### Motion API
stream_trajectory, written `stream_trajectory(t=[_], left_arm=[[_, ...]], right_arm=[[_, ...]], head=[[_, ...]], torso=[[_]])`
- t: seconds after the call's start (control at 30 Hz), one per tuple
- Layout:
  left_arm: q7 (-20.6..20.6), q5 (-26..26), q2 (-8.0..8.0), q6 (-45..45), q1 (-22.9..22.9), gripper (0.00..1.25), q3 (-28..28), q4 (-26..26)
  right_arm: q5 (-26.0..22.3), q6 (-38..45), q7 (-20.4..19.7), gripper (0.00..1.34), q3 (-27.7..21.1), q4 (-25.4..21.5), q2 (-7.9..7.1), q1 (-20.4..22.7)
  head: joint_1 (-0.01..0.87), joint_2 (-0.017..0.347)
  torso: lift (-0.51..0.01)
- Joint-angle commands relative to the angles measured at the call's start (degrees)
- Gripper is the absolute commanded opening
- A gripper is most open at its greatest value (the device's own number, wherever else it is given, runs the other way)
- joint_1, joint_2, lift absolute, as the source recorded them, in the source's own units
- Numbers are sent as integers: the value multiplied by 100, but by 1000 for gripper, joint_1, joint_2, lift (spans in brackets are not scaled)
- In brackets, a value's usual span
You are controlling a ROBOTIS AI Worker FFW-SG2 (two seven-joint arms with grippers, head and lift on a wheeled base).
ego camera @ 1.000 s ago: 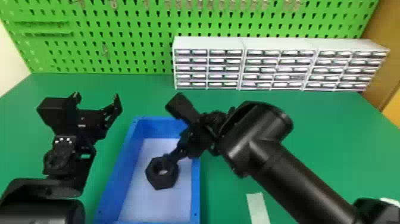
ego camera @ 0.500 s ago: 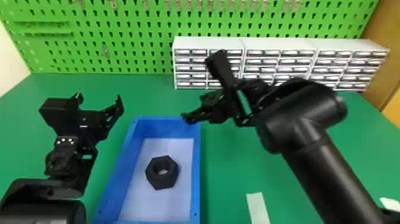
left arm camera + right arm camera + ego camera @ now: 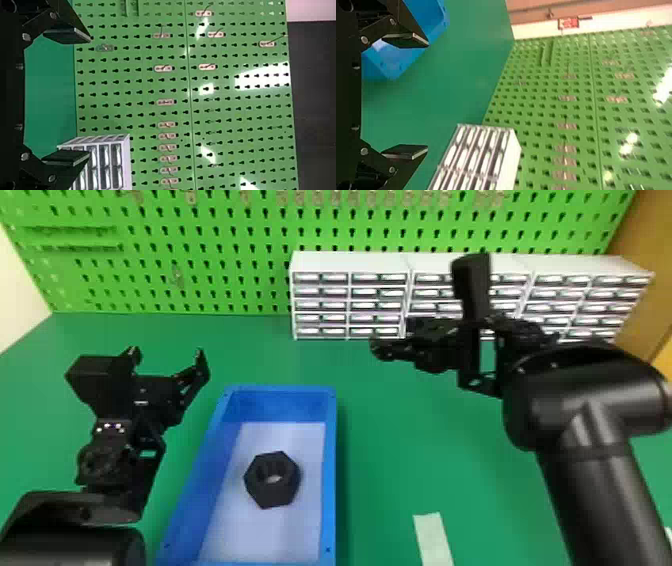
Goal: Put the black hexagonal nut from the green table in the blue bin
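1. Head view: the right hand [image 3: 391, 342] had drawn away from the black hexagonal nut [image 3: 275, 496]. Its fingers had been down at the nut at first, then by the far right corner of the blue bin [image 3: 280, 402]; now it hung above the worktop [image 3: 380, 490], well to the right of that corner. The nut and bin had kept their places.
2. Head view: the bin held the nut, which lay on the bin's pale floor about midway between its side walls, clear of them. White drawer units [image 3: 350, 262] stood along the worktop's far edge, in front of the green pegboard [image 3: 225, 275]. A pale strip [image 3: 433, 540] lay on the worktop to the right of the bin. The left hand [image 3: 167, 352] was to the left of the bin's far left corner, its fingers apart.
3. Left wrist view: the left hand [image 3: 89, 97] had its fingers spread with nothing between them, facing the pegboard and one end of the drawer units.
4. Right wrist view: the right hand [image 3: 427, 95] also had its fingers well apart and gripped nothing. Part of the bin showed behind one finger.
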Motion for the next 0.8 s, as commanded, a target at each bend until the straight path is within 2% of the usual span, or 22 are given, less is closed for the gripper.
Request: stream_trajectory(t=[0.0, 0.2, 0.43, 0.57, 0.77], left_arm=[[0, 10, 0, 0, 4, 1000, 1, -7], [0, 10, 0, 0, -5, 1000, 10, -7], [0, 10, 0, 0, -14, 1000, 1, -7], [0, -8, 0, 27, -22, 1000, -8, 2], [0, -17, 0, 62, -31, 1000, -25, 2]], right_arm=[[9, -371, -159, 996, -403, 6, 47, 231], [-264, -960, -651, 994, -737, 6, 117, 600], [-519, -1778, -1661, 994, -807, 14, 214, 1092], [-580, -2050, -1899, 996, -842, 93, 276, 1233], [-791, -2771, -2250, 993, -904, 463, 346, 1479]], head=[[686, 52], [686, 52], [686, 52], [686, 52], [686, 52]], torso=[[-97], [-97], [-97], [-97], [-97]])
